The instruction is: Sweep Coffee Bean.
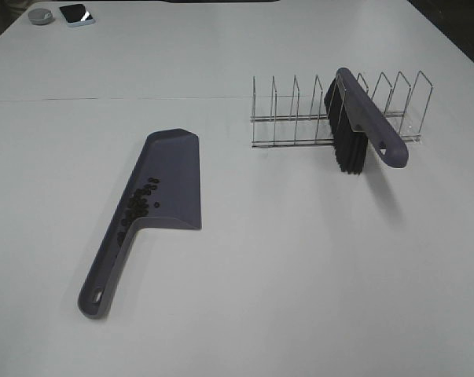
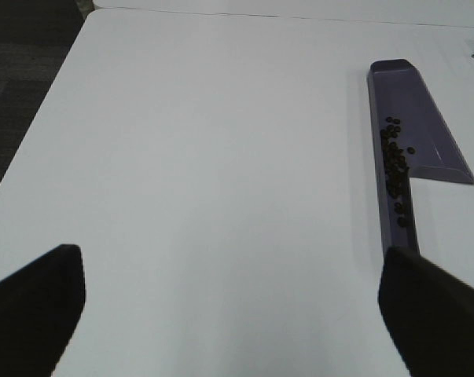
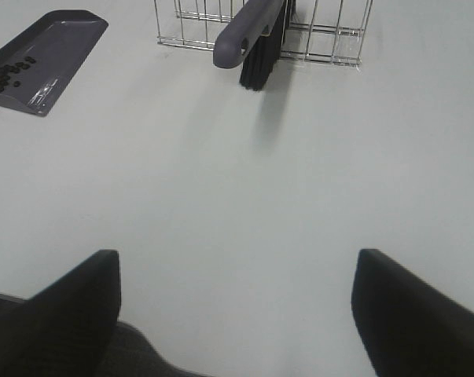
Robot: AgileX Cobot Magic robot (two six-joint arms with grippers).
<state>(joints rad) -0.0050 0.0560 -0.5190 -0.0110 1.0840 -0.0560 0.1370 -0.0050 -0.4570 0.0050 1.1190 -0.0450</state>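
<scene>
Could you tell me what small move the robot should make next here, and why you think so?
Probably nothing more than keeping both hands back. The coffee beans already lie in the dustpan, none visible on the table, and the brush rests in the wire rack. The left hand and right hand are open, holding nothing.

only the fingertips showed: the left gripper (image 2: 229,306) had two flat, matte black fingers (image 2: 34,302) with blunt angled ends; the right gripper (image 3: 237,314) looked alike, black and unmarked.
</scene>
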